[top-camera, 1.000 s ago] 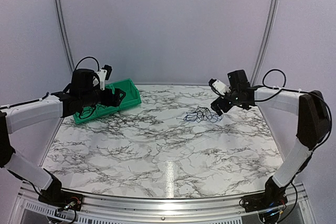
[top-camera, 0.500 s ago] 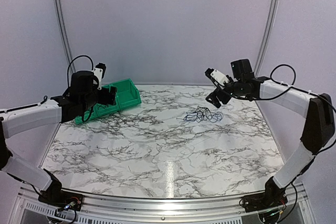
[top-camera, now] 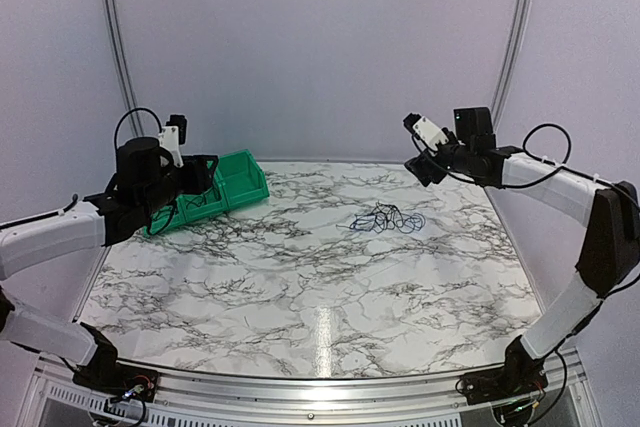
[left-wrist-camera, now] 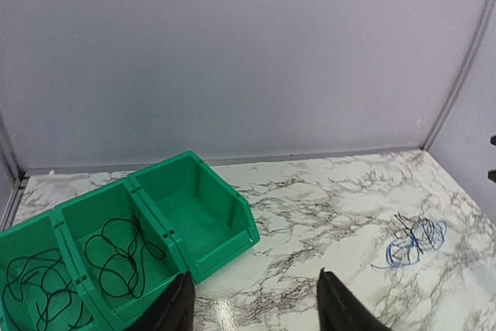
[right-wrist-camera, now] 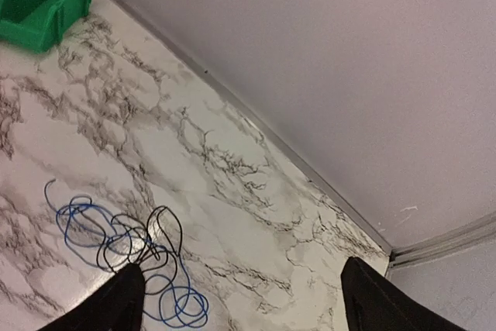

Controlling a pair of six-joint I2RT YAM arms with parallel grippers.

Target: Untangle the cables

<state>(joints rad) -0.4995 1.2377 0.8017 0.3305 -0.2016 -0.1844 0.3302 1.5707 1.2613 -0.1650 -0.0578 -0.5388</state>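
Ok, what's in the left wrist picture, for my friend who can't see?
Three joined green plastic bins stand on a white marbled table; thin black cables lie in the left and middle bins, none in the right. A small tangle of blue and black wires lies far right; the open left pincer shows at the bottom.

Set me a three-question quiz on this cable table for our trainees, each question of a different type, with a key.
1. True or false: the tangle of blue and black cables lies inside the green bin.
2. How many of the bin's three compartments hold black cables? A) one B) two C) three
3. What is the right gripper holding?

Key:
1. False. The tangle lies on the marble table, apart from the bin.
2. B. In the left wrist view, the left and middle compartments hold them.
3. Nothing. Its jaws stand open above the table.
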